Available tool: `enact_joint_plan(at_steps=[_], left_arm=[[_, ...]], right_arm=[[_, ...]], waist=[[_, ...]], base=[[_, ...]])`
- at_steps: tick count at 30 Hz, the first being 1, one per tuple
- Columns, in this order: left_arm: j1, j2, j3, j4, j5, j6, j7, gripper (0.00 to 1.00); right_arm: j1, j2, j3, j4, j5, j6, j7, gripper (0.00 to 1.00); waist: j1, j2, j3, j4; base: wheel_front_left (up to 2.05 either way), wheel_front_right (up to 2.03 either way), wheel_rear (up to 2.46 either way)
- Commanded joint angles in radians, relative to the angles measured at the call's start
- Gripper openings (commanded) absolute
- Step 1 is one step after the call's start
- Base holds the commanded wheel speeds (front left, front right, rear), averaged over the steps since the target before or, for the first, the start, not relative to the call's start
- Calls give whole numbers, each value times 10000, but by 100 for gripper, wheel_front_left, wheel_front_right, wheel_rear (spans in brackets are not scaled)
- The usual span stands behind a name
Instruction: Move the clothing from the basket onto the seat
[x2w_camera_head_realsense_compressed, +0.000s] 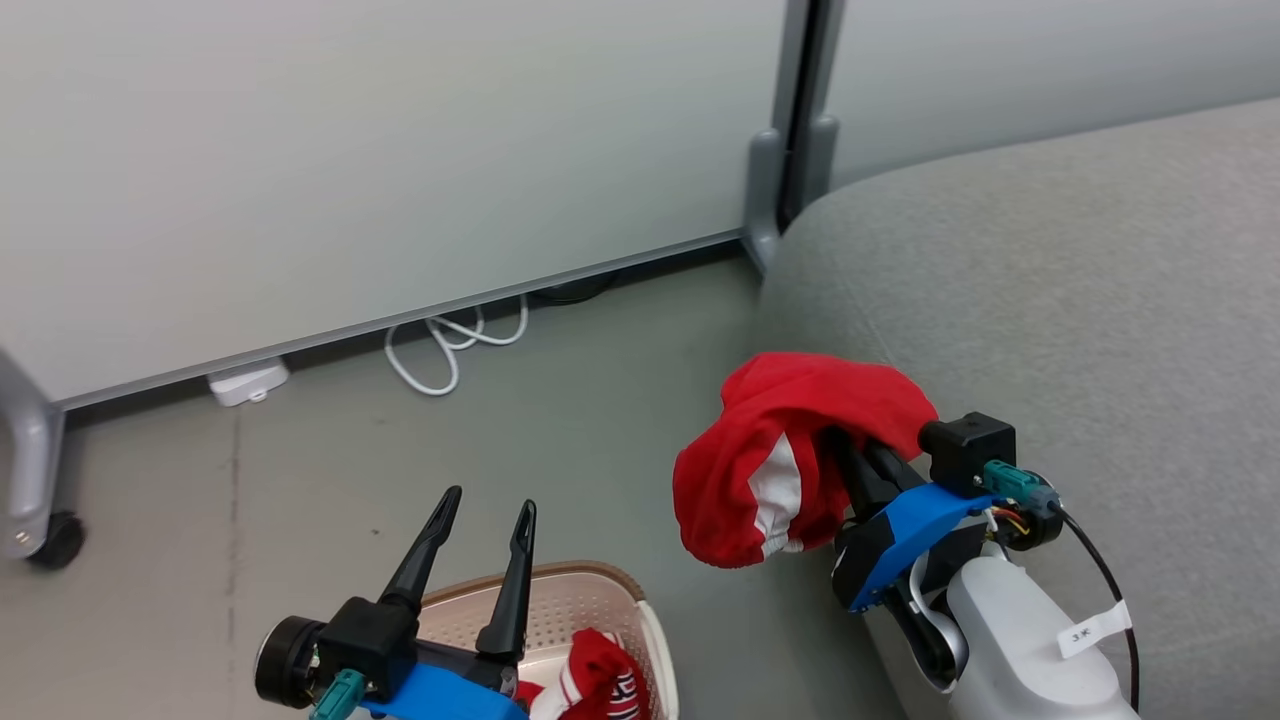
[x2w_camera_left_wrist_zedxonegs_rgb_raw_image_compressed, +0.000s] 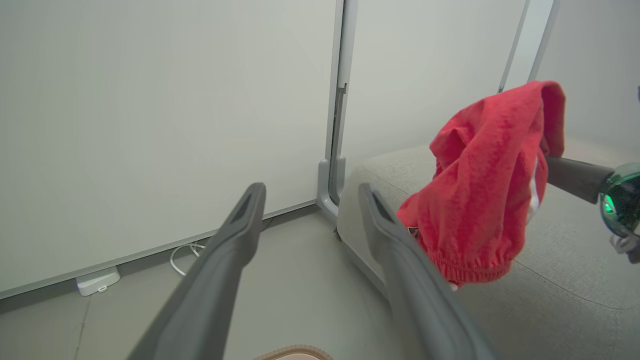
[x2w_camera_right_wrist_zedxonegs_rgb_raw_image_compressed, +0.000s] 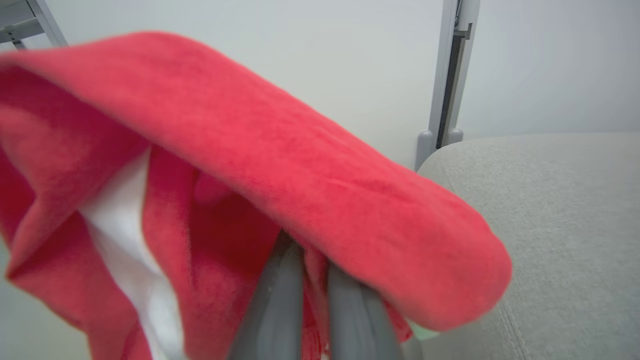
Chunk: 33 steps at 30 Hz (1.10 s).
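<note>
Head view puts the right hand (x2w_camera_head_realsense_compressed: 850, 455), clamped on a red garment (x2w_camera_head_realsense_compressed: 770, 450), at the seat's (x2w_camera_head_realsense_compressed: 1050, 300) left edge, while the left hand (x2w_camera_head_realsense_compressed: 492, 500), spread wide and empty, hovers over the basket (x2w_camera_head_realsense_compressed: 600, 578) holding the other garment (x2w_camera_head_realsense_compressed: 600, 675).

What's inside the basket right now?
One red garment with white stripes and lettering lies in the basket. The left gripper and the picture's bottom edge hide the rest of its floor.

The grey floor (x2w_camera_head_realsense_compressed: 600, 430) holds the basket (x2w_camera_head_realsense_compressed: 592, 576); beyond the basket lie a white cable (x2w_camera_head_realsense_compressed: 447, 340) and a small white box (x2w_camera_head_realsense_compressed: 247, 382).
</note>
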Motion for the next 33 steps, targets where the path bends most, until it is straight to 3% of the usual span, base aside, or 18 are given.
enact_joint_plan(at_steps=[1, 21, 33], left_arm=[[-168, -18, 16, -41, 83, -60, -49, 100], [-408, 172, -114, -188, 94, -66, -49, 100], [-1079, 439, -858, 74, -140, -66, -48, 100]], right_arm=[[-112, -26, -9, -52, -2, 5, -53, 0], [45, -21, -287, -384, 47, 5, -51, 0], [313, -14, -946, -714, -162, 5, -51, 0]], waist=[[0, -1, 102, -575], [0, -1, 566, -3589], [0, -1, 882, -3835]], base=[[0, 0, 0], [0, 0, 0], [0, 0, 0]])
